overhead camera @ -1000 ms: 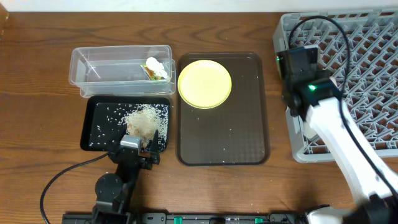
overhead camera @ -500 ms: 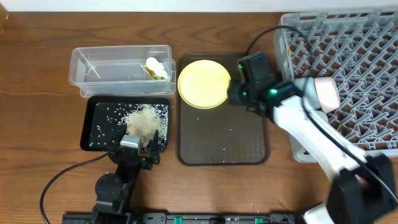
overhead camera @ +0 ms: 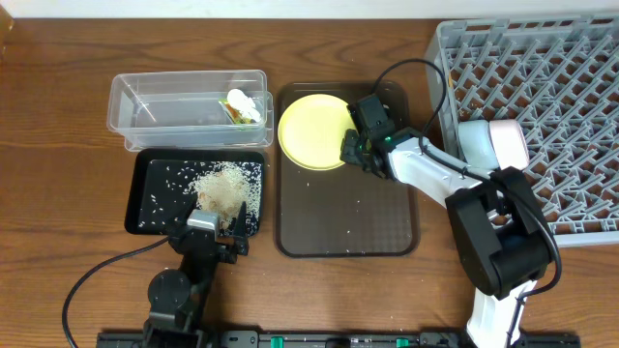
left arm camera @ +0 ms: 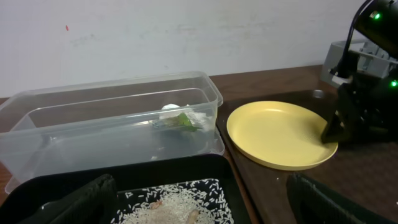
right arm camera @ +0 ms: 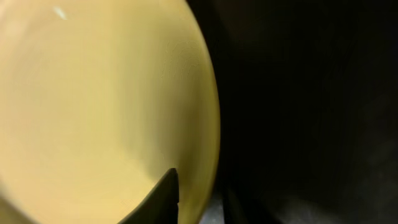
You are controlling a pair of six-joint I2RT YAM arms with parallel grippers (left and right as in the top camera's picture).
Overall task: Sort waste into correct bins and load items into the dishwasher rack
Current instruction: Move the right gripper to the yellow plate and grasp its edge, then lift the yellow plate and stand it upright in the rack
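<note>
1. The yellow plate (overhead camera: 309, 129) lies on the brown tray (overhead camera: 348, 217), toward the table's far edge.
2. The right fingers (overhead camera: 347, 152) are nearly closed astride the plate's right rim, one tip above it and one outside.
3. The left fingers (overhead camera: 215, 235) are spread wide and empty near the table's front edge, at the black tray (overhead camera: 152, 184) of rice (overhead camera: 224, 186).
4. The wrapper (overhead camera: 237, 112) lies in the clear tub (overhead camera: 145, 104).

Robot test bench: wooden table (overhead camera: 58, 116), bare white wall (left arm camera: 155, 31).
</note>
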